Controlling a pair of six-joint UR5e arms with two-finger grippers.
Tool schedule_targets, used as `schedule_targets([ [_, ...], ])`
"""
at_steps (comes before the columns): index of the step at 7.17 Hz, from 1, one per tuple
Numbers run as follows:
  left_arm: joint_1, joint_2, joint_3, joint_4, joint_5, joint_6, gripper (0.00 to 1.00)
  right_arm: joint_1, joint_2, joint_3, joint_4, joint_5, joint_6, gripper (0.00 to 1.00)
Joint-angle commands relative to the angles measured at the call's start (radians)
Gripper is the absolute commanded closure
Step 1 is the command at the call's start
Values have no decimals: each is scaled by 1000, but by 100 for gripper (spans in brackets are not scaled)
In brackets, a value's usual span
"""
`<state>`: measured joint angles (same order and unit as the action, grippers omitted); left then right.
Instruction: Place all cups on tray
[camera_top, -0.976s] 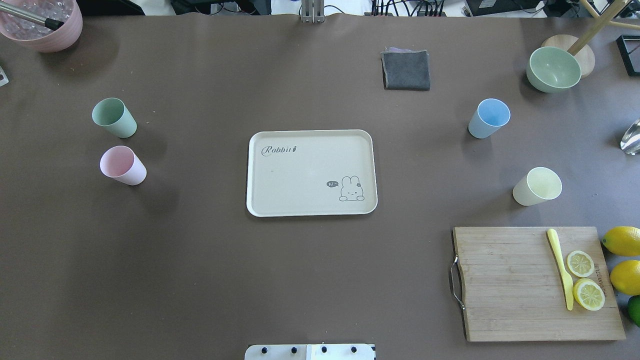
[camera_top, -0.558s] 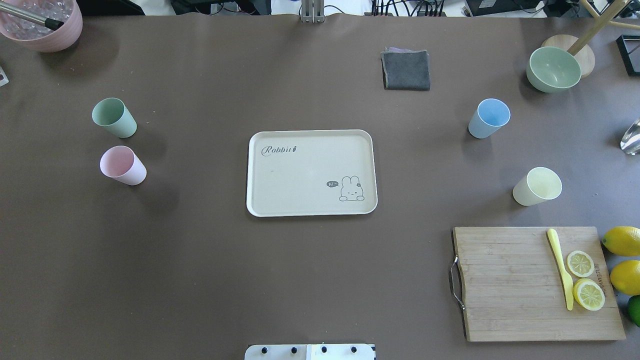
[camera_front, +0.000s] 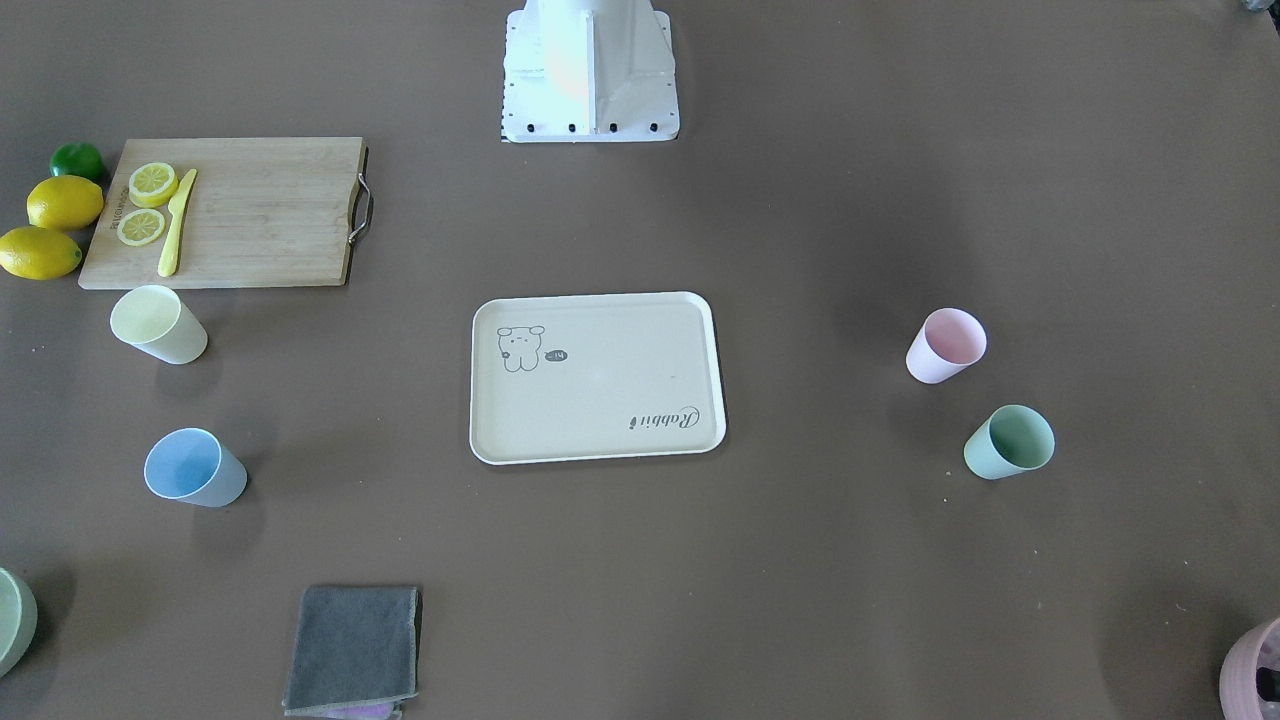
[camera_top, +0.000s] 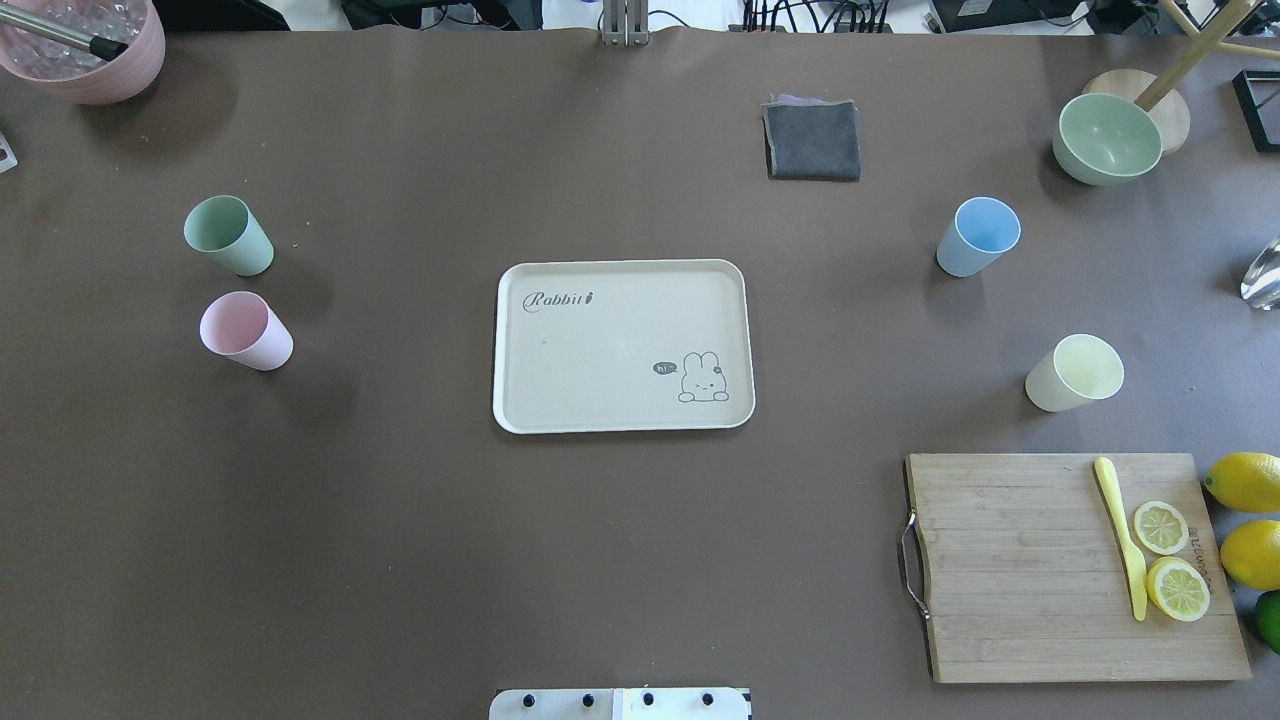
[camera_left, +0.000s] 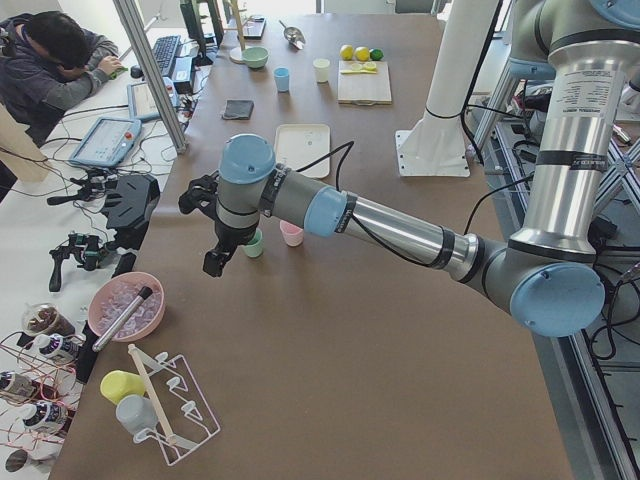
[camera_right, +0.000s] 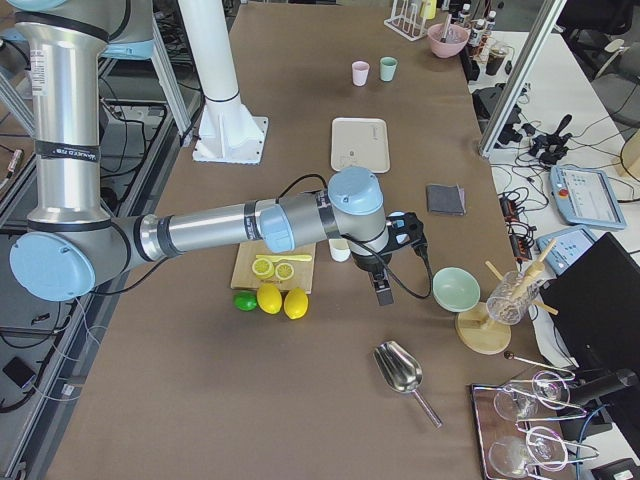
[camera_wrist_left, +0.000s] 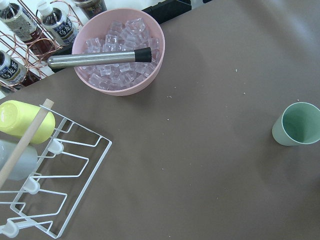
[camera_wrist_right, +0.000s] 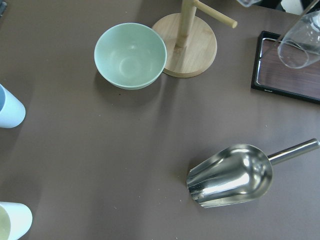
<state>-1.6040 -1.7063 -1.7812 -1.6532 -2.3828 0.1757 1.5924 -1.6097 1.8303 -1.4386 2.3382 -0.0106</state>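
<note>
The cream tray (camera_top: 620, 345) lies bare at the table's middle. The mint green cup (camera_top: 228, 235) and the pink cup (camera_top: 245, 331) stand on the table to its left. The light blue cup (camera_top: 978, 236) and the pale yellow cup (camera_top: 1075, 373) stand to its right. My left gripper (camera_left: 212, 262) hangs above the table near the mint cup (camera_left: 254, 243), seen only in the exterior left view. My right gripper (camera_right: 383, 290) hangs beside the yellow cup (camera_right: 340, 250), seen only in the exterior right view. I cannot tell whether either is open or shut.
A wooden cutting board (camera_top: 1030, 600) with lemon slices and a knife lies front right, whole lemons beside it. A grey cloth (camera_top: 812, 140), a sage bowl (camera_top: 1106, 138) and a pink ice bowl (camera_top: 85, 50) sit at the back. A metal scoop (camera_wrist_right: 232, 175) lies right.
</note>
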Motion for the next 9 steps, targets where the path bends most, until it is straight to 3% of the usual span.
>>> schedule_targets([
  [1,94,-65,57,-19,-4,-18,2,-75,71,-6,-9,18,32,1],
  [4,197,-195,199,-22,-3,-212,2,-239,177,-14,-5,6,423,0],
  [5,261,-220,224,-46,-3,-279,2,-285,204,-14,0,-40,499,0],
  [8,392,-239,409,-392,16,-571,3,-408,261,-22,4,-126,665,1],
  [9,444,-239,419,-420,105,-614,3,-429,278,-23,4,-128,704,1],
])
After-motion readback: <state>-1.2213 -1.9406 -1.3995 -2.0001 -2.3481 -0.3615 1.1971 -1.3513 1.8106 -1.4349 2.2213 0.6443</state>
